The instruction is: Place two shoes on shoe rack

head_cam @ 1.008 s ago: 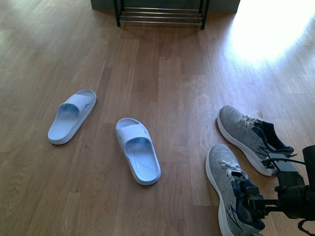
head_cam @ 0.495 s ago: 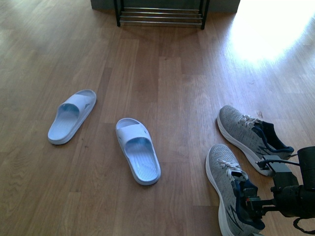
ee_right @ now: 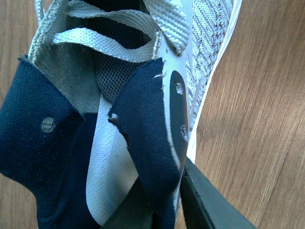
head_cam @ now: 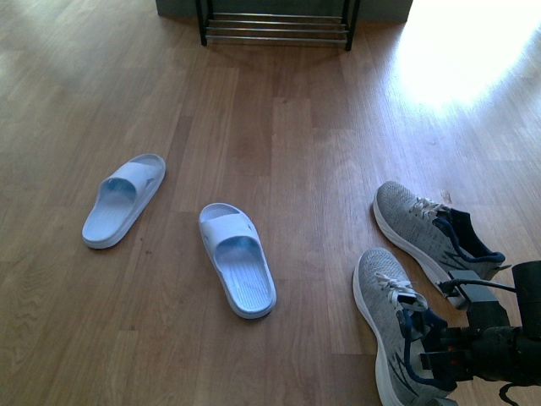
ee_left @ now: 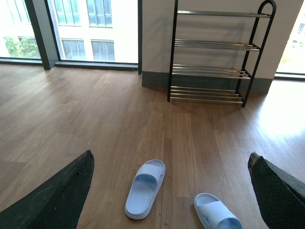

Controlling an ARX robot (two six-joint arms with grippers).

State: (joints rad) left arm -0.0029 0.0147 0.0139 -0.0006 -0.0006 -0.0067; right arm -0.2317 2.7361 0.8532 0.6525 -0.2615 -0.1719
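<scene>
A grey sneaker point(head_cam: 385, 309) of knit fabric, with grey laces, navy lining and a thick white sole, lay on the wooden floor point(head_cam: 279, 144) well away from the shoe rack point(head_cam: 275, 25), its toe towards the rack. The second sneaker point(head_cam: 423, 233), of the same make, lay just beside it, a little nearer the rack but also well short of it.

The right gripper point(head_cam: 425, 359) sat low at the first sneaker's heel end, the end away from the rack. In the right wrist view its fingers point(ee_right: 205, 202) stood either side of the navy-lined collar wall, one inside the shoe and one pressed to the outside, pinching it.

The left gripper point(ee_left: 170, 157) hung above the floor facing the rack, its fingers spread wide with nothing between them. A pale blue slide point(head_cam: 124, 200) and a second slide point(head_cam: 237, 259) lay apart from the sneakers, also short of the rack.
</scene>
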